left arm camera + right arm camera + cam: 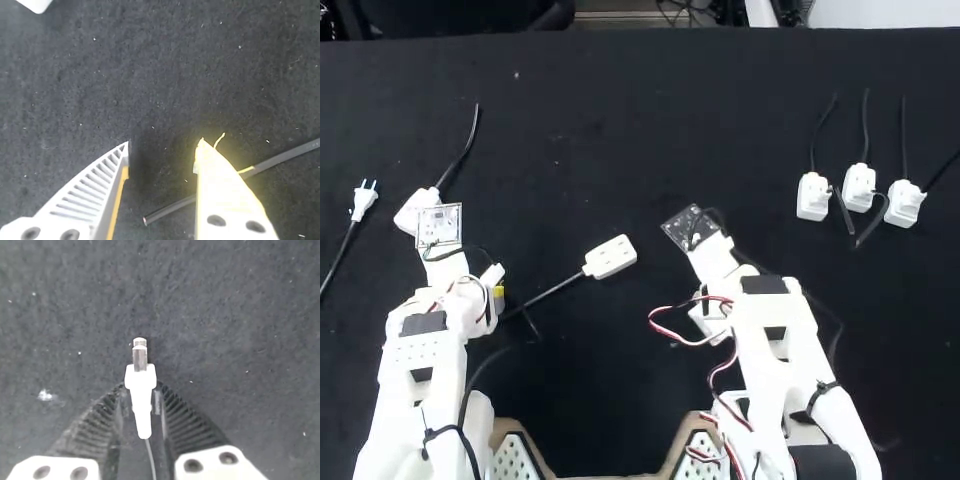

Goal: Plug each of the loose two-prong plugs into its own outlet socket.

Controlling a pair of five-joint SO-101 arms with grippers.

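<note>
The right claw (140, 386) is clamped on a white two-prong plug (141, 402), prongs jutting past its tips, near the free outlet socket (611, 256), whose long axis slants toward it; the left claw (162, 145), jaws apart over a black cable (170, 209), stands farther from that socket.
</note>
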